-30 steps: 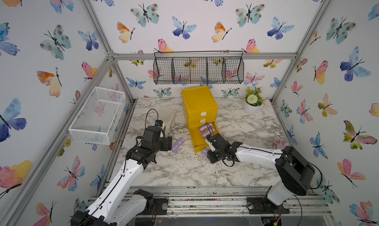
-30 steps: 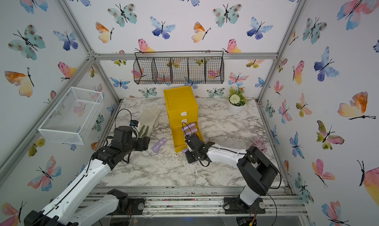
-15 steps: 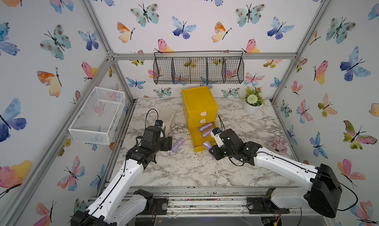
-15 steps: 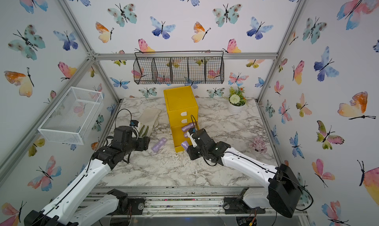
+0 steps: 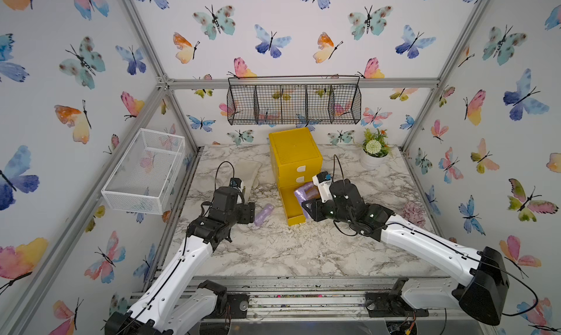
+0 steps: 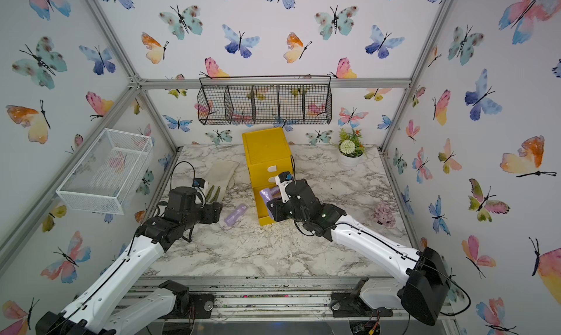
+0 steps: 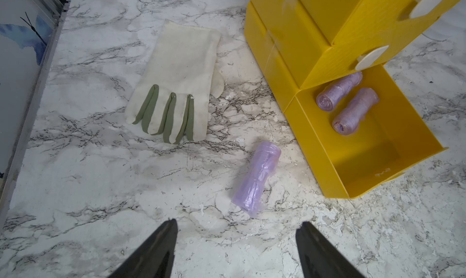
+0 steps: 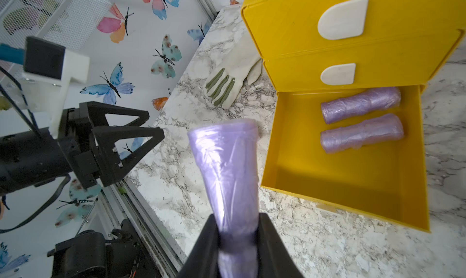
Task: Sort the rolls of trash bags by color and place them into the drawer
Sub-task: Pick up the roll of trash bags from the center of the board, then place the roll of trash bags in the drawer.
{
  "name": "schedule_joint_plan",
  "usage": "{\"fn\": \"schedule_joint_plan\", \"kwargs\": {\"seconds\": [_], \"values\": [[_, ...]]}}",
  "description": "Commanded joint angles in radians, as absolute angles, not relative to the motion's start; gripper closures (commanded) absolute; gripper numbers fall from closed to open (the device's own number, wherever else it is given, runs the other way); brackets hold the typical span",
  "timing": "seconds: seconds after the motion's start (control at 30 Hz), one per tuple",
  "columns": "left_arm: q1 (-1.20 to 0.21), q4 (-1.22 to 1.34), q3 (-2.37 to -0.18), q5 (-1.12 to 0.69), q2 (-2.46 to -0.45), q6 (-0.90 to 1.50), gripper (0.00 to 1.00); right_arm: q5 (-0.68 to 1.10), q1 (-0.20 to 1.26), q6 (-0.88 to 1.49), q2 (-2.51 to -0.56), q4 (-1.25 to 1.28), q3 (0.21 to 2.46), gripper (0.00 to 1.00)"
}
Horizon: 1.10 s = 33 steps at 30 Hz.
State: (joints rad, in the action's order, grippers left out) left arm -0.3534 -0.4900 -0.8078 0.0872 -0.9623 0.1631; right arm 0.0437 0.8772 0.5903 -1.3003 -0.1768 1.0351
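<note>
Left of the bench [image 5: 288, 251], the left fingers [image 7: 156, 251] still hang spread wide and empty, just short of a loose purple roll [image 7: 257, 178] that lies on the marble near a pale glove [image 7: 176, 75]. Neither arm nor roll has moved in the past second.

At centre stands the yellow drawer chest [image 5: 296, 154]. Its top two drawers are shut and its bottom drawer [image 8: 353, 188] is pulled out, with two purple rolls [image 8: 360, 105] lying side by side at the back.

The change is on the right. The right fingers [image 8: 274, 249], a second ago down at the bench by the drawer's front, have risen and now clamp a third purple roll [image 8: 227, 158] by one end, clear of the bench and close by the open drawer.

No pink or green rolls are in sight, so those colours are probably already put away. On that reading the sort is nearly done: the held roll looks bound for the bottom drawer, and the loose one is the last to collect.
</note>
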Motion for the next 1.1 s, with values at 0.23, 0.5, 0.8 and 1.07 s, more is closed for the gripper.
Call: {"fn": "schedule_joint_plan", "kwargs": {"seconds": [0.23, 0.5, 0.8, 1.07], "values": [[-0.348, -0.479, -0.804, 0.079, -0.956, 0.176, 0.21, -0.207, 0.882, 0.904, -1.320, -0.080, 1.003, 0.78], [-0.348, -0.479, -0.802, 0.076, -0.951, 0.176, 0.21, -0.387, 0.879, 1.087, -1.367, -0.133, 1.009, 0.79], [-0.348, -0.477, -0.802, 0.074, -0.950, 0.176, 0.21, -0.387, 0.820, 1.300, -1.469, -0.216, 1.042, 0.81], [-0.348, -0.479, -0.801, 0.078, -0.943, 0.175, 0.20, -0.356, 0.793, 1.461, -1.638, -0.343, 1.195, 0.79]]}}
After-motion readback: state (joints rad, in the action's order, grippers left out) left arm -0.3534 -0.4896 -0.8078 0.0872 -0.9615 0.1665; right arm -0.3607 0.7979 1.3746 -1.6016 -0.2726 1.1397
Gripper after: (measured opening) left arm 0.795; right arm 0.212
